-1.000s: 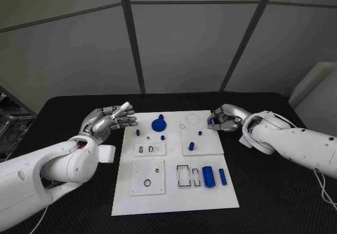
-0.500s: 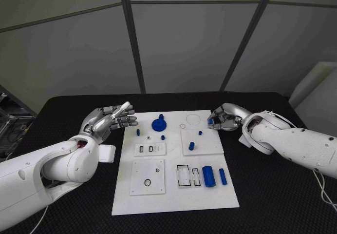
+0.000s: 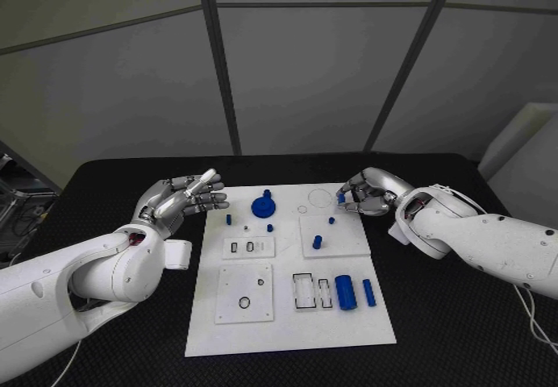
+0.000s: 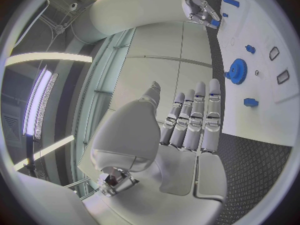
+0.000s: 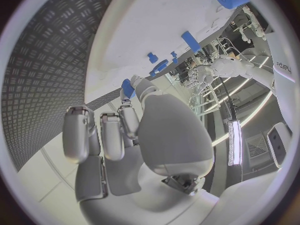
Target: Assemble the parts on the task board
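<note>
Right hand point(image 3: 364, 197) pinches small blue part point(image 5: 127, 88) above task board point(image 3: 291, 322) far right corner. Left hand point(image 3: 181, 201) empty, fingers extended, over tabletop point(image 3: 453, 322) beside board's left edge. Legible writing: "Sharpa", upside down, on the robot.

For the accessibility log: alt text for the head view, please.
The right hand pinches a small blue part over the far right corner of the white board. The left hand is open beside the board's left edge, and a blue gear and other parts lie on the board.
</note>
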Robot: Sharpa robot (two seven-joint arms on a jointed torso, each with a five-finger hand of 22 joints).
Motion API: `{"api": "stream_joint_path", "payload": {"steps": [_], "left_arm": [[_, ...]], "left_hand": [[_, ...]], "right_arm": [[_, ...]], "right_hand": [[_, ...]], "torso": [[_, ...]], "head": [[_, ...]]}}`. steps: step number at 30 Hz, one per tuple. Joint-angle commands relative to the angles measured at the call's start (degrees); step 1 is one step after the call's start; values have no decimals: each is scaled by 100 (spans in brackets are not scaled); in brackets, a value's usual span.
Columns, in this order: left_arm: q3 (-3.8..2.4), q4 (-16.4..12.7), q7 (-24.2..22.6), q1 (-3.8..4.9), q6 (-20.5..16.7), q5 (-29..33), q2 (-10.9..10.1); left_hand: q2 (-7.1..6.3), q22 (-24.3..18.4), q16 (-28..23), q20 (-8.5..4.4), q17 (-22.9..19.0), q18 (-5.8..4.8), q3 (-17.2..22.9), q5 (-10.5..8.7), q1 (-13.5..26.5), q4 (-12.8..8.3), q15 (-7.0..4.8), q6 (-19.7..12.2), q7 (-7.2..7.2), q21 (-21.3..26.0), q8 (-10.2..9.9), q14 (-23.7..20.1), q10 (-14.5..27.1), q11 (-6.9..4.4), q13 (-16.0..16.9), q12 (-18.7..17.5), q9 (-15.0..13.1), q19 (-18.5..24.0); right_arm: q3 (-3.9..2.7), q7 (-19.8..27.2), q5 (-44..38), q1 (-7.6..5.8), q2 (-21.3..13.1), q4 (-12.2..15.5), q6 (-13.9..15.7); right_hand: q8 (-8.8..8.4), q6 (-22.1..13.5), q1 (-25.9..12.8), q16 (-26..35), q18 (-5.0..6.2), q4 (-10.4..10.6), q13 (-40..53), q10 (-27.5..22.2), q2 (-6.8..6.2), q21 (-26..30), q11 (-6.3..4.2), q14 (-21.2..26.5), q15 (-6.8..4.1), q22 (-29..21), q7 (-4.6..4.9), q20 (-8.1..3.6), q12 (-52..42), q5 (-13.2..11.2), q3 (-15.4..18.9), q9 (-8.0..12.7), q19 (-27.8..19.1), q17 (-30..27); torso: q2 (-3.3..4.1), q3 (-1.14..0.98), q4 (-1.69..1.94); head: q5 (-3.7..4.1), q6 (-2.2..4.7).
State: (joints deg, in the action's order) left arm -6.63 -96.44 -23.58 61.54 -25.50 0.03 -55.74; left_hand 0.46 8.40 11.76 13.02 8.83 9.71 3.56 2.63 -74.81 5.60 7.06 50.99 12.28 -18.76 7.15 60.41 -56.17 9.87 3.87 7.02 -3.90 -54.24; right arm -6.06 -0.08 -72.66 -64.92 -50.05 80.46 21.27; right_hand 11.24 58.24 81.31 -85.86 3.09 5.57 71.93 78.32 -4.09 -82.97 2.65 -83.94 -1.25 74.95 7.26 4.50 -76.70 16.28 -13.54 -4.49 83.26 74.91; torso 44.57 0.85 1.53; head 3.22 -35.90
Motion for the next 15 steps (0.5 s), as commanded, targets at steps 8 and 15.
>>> {"api": "stream_joint_path", "payload": {"steps": [8,15], "left_arm": [[-3,-15,-9,7,73,-50,-3],[-3,6,-13,9,69,-50,2]], "left_hand": [[2,-8,-25,8,8,54,1,6,-47,-25,16,17,43,22,-30,-14,-31,10,-6,-24,6,32],[5,-8,-27,9,9,54,-1,6,-46,-25,17,18,43,23,-32,-14,-33,11,-5,-26,6,32]], "right_arm": [[-102,-717,-159,-26,272,741,373],[-111,-994,-287,-27,657,945,199]], "right_hand": [[56,121,-94,-21,-13,15,12,33,71,-19,-46,-435,-70,24,-22,-27,-18,-46,-59,-9,30,654],[70,162,-117,-13,-12,21,-12,20,91,-17,-61,-432,-81,23,-41,-36,3,-62,-74,-10,29,641]], "torso": [[1,7,14],[5,7,22]], "head": [[-115,-10],[-218,-38]]}}
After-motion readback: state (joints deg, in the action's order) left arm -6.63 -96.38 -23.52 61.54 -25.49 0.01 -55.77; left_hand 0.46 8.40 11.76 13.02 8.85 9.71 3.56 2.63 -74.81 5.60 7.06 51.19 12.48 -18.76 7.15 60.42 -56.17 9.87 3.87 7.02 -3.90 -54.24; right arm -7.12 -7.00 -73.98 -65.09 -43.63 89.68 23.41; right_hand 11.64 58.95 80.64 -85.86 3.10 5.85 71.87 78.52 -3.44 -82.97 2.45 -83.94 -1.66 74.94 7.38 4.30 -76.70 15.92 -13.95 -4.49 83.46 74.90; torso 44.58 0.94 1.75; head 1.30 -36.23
